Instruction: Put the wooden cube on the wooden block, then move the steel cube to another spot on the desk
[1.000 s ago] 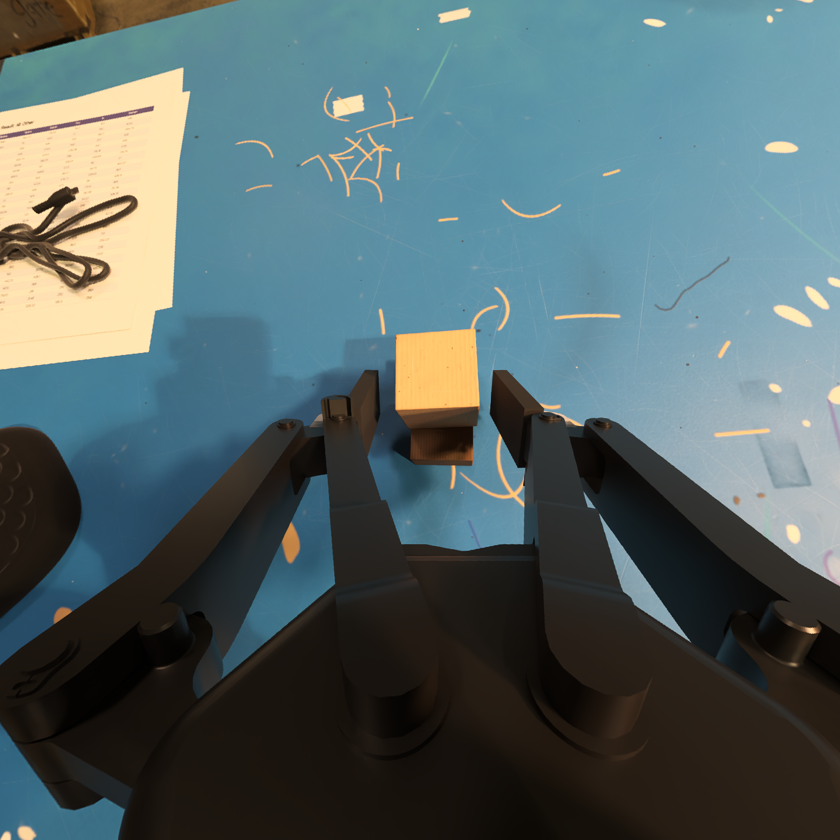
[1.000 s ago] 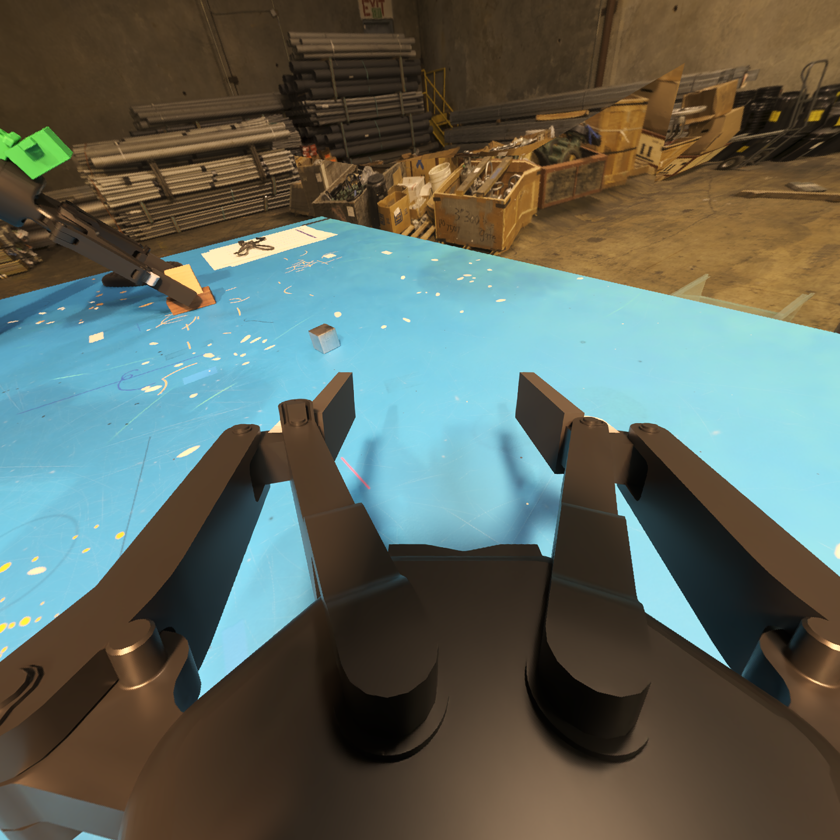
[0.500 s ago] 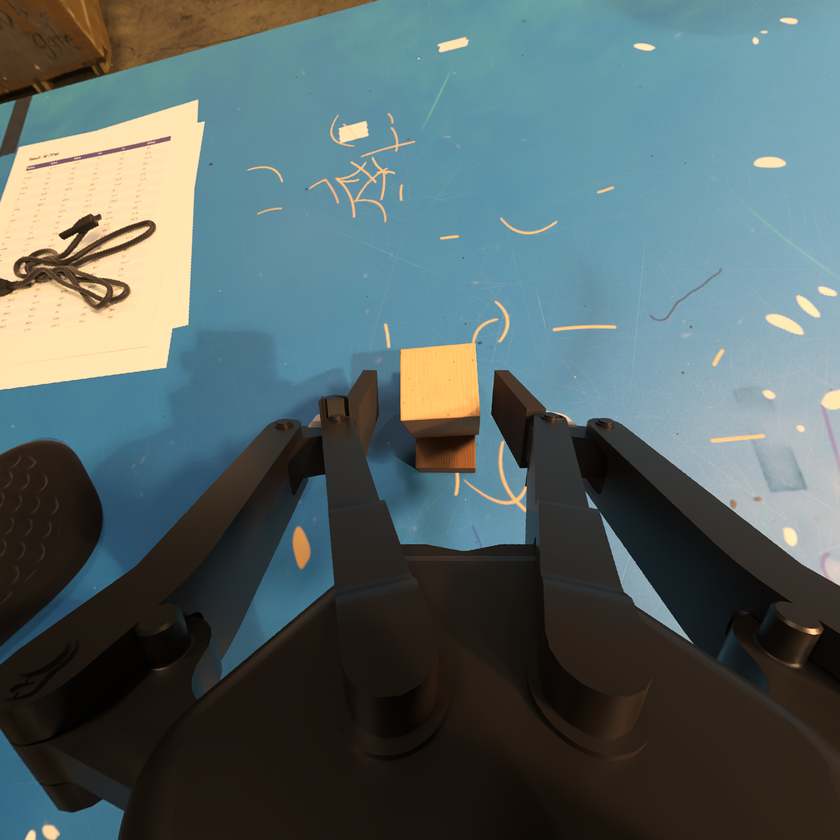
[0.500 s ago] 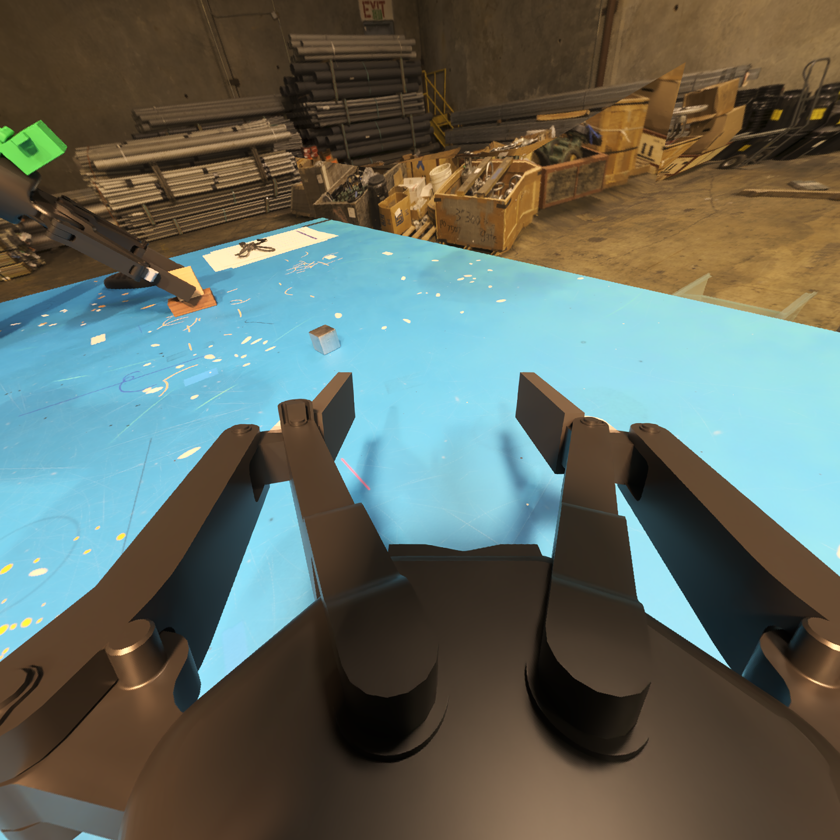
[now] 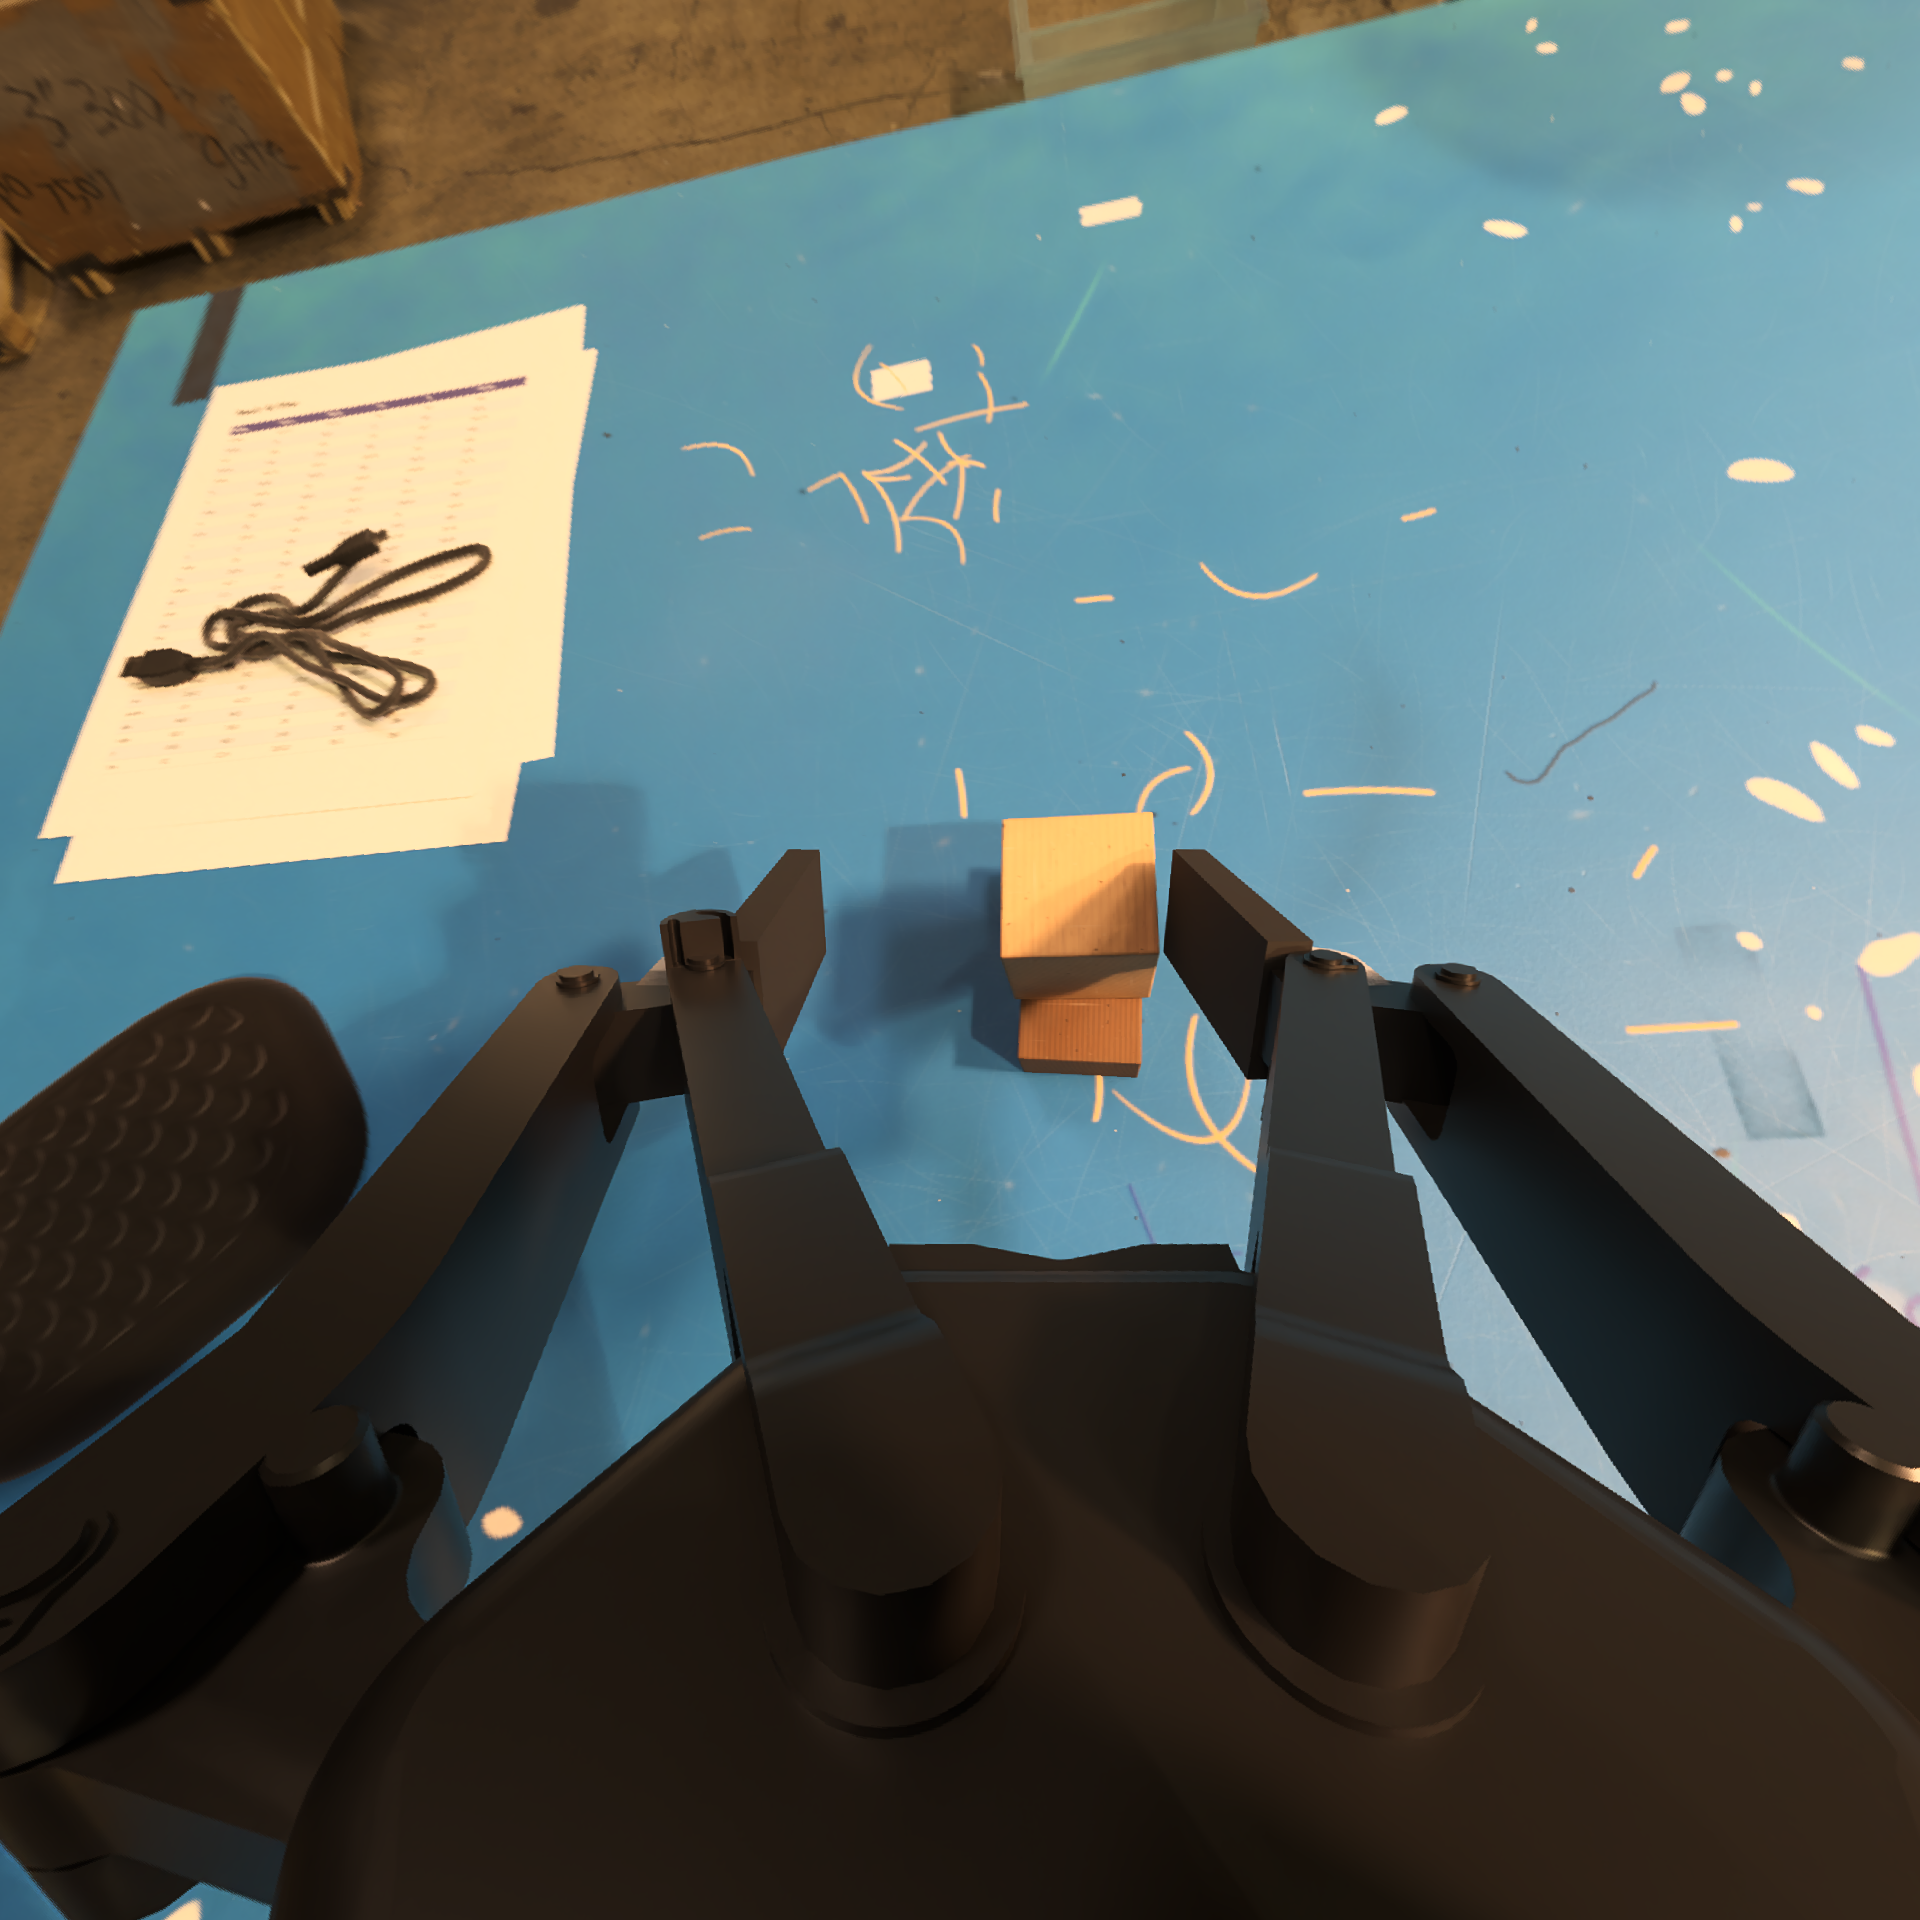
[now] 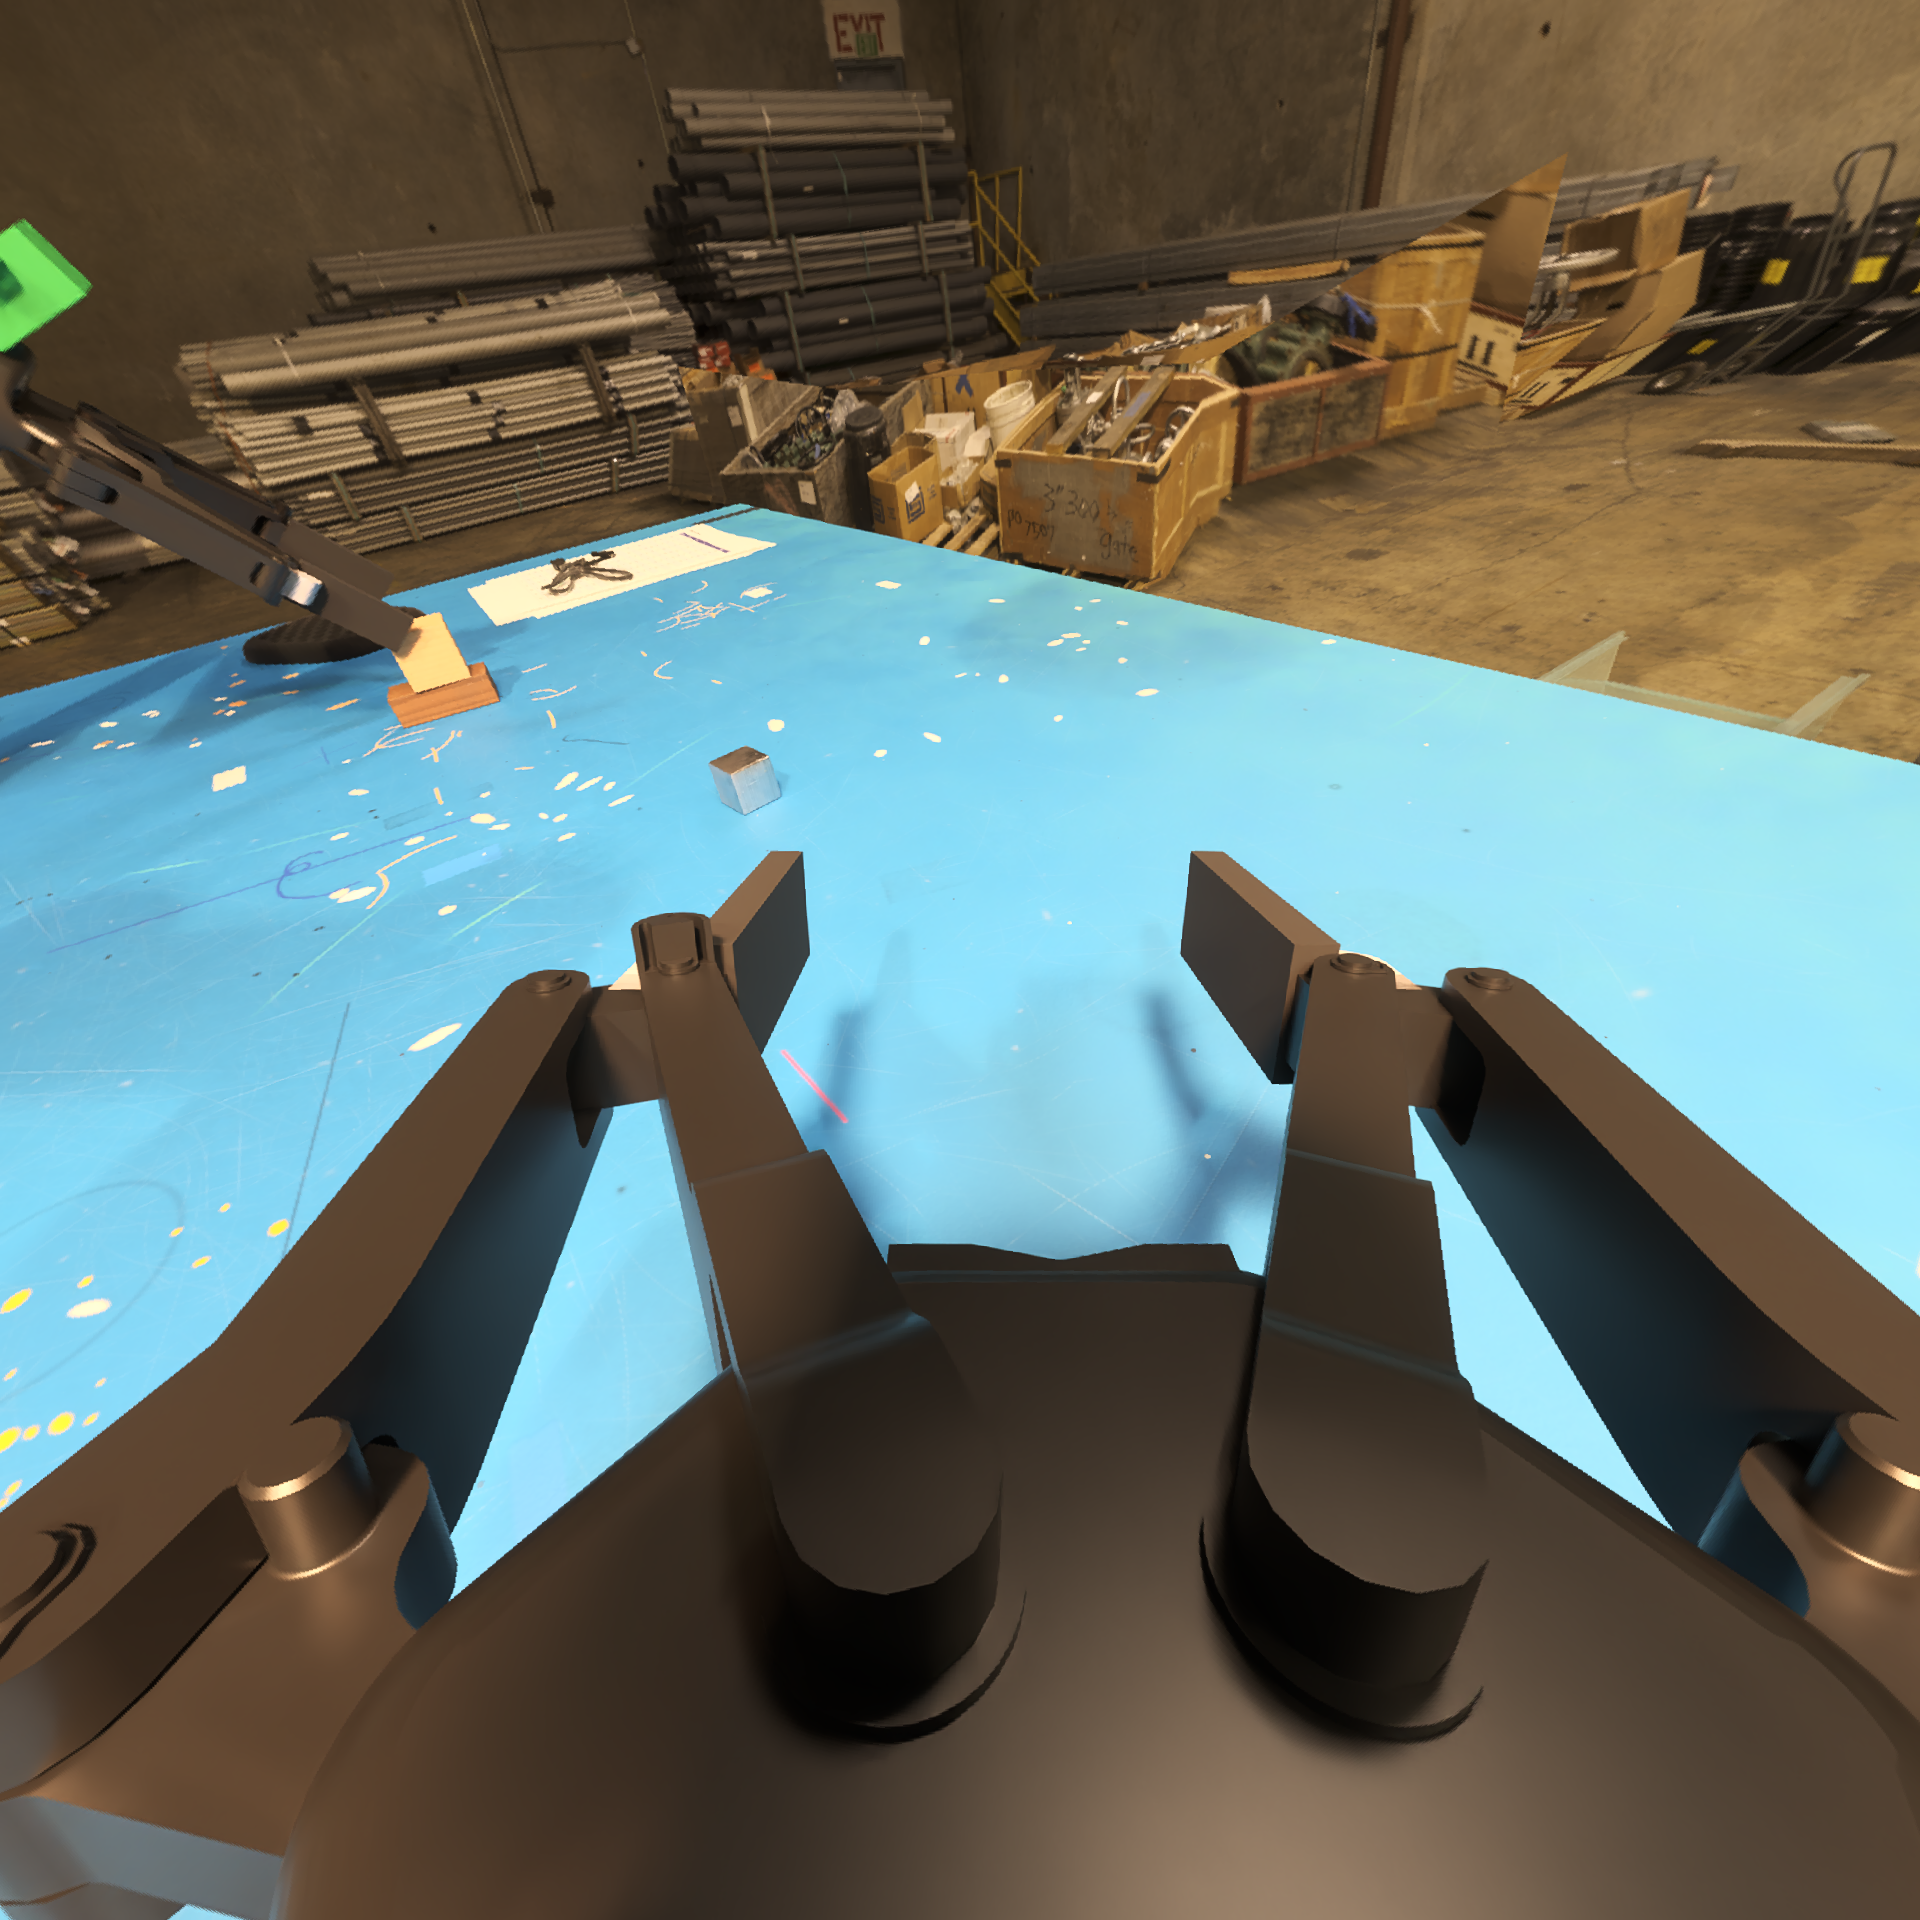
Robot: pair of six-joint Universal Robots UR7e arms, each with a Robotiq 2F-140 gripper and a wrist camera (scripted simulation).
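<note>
two fingers of the left end effector point(image 5: 995, 914) are standing spread and released around the wooden cube point(image 5: 1077, 883), which is sitting on the wooden block point(image 5: 1081, 1031) on the bench point(image 5: 1351, 416). judging by this, lifting straight up is avoiding a nudge. cube is pale; steel cube point(image 6: 745, 779) is lying apart. right end effector point(image 6: 995, 914) is hanging released, grasping nothing.

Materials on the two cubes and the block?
Wooden cube: pale, matte, faint grain lines; looks like unfinished wood. Wooden block under it: darker reddish-brown wood. Steel cube: grey, shiny faces with bright highlights; looks like metal.
</note>
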